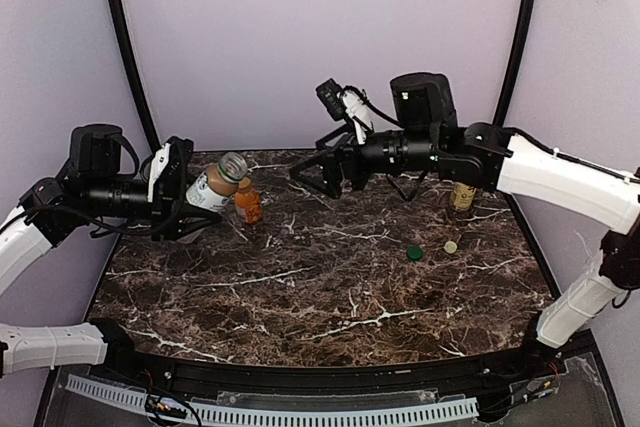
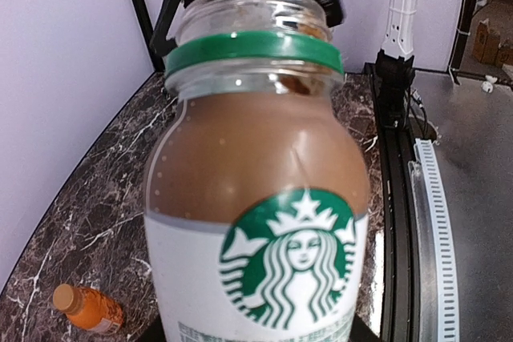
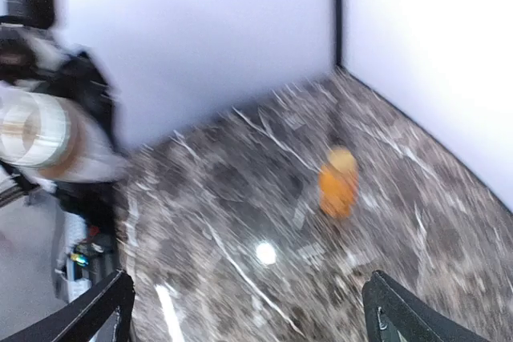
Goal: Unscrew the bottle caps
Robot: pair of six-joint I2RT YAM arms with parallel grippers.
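Dark white-veined marble bench [image 1: 300, 292], pale lilac walls [image 1: 320, 37] (black corner poles [image 1: 125, 47]). My left claw [image 1: 188, 190] grips an uncapped coffee bottle [image 1: 218, 182]; my right claw [image 1: 318, 175] gapes wide, empty.

Wide lane of bare surface [image 1: 300, 297] across the middle and near side. Left rear is crowded: tilted coffee bottle [image 1: 215, 187] clamped in the left end effector [image 1: 192, 202], orange bottle [image 1: 248, 205] just beside it. The right end effector [image 1: 312, 179], fingers spread, hangs near them, with a gap between. Green cap [image 1: 414, 252] and cream cap [image 1: 451, 246] lie right of centre; the tea bottle [image 1: 461, 195] stands under the right arm.
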